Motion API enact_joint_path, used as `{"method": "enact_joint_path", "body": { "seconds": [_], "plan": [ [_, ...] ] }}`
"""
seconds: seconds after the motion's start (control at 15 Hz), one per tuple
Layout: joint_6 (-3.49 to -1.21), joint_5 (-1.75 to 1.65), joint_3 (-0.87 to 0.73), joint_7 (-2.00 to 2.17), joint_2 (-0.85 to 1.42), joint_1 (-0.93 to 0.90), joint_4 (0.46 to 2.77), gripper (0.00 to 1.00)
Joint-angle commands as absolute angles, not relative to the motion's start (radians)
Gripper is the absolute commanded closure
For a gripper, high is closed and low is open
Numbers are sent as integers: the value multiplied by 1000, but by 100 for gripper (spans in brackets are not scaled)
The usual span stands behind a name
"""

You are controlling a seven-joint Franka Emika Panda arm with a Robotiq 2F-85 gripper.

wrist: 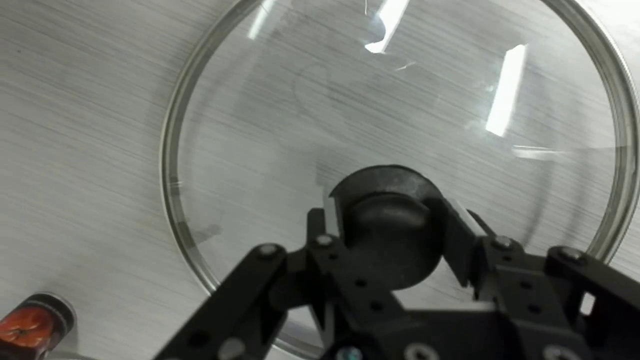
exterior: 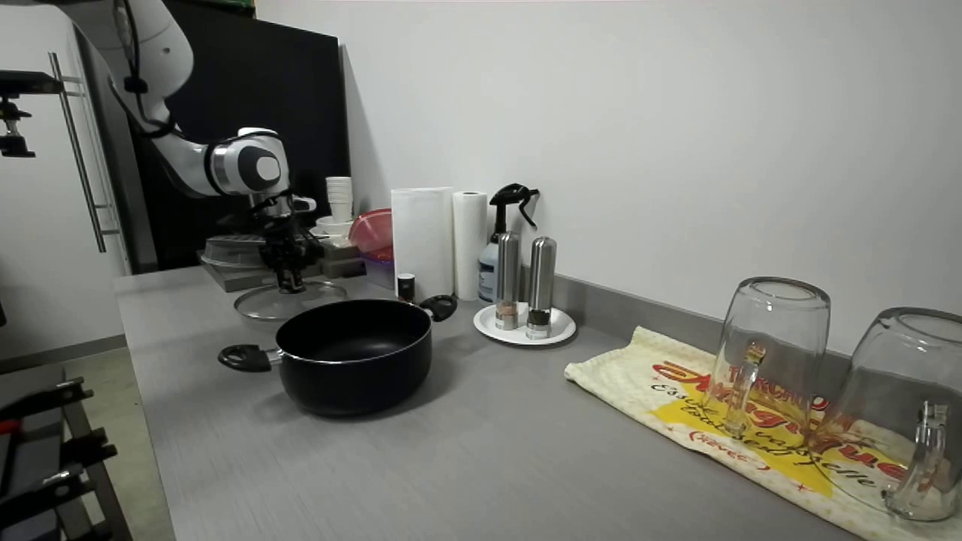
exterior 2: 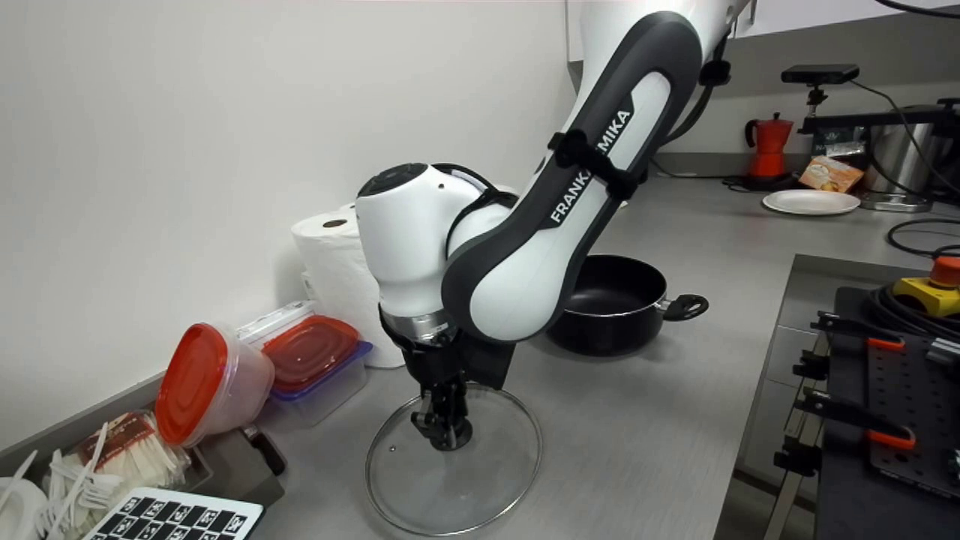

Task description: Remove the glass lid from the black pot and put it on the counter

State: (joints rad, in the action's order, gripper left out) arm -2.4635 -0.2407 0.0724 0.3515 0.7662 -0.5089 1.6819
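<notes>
Firstly, one glass lid: round, clear, thin metal rim, black centre knob. Located off the black pot, over the grey counter, near the pot but apart from it; whether the rim touches the surface cannot be told.

One gripper, black, pointing down, its two fingers on opposite sides of the knob and clamped on it.

The pot: wide, low, upright on the counter, uncovered, with two short black side handles.

One robot arm, white and dark grey, extended above the counter in both exterior views.

Along the wall, in an exterior view: two white paper rolls, upright, side by side; one spray bottle with a black head; one white plate bearing two steel mills, both upright.

One patterned cloth, cream with yellow and red, laid flat, and on it two clear drinking glasses with handles.

Near the lid, in the wrist view: one small jar with a red label, cut off at the edge.

Near the wall, in an exterior view: one red-lidded plastic container, tilted.
</notes>
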Motion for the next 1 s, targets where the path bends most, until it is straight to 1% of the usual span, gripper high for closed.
{"method": "enact_joint_path", "body": {
  "seconds": [0.0, 0.93],
  "plan": [
    [-2453, -274, 42, 350, 776, -531, 1651, 76],
    [-2541, -269, -11, 437, 783, -556, 1668, 76]
  ]
}}
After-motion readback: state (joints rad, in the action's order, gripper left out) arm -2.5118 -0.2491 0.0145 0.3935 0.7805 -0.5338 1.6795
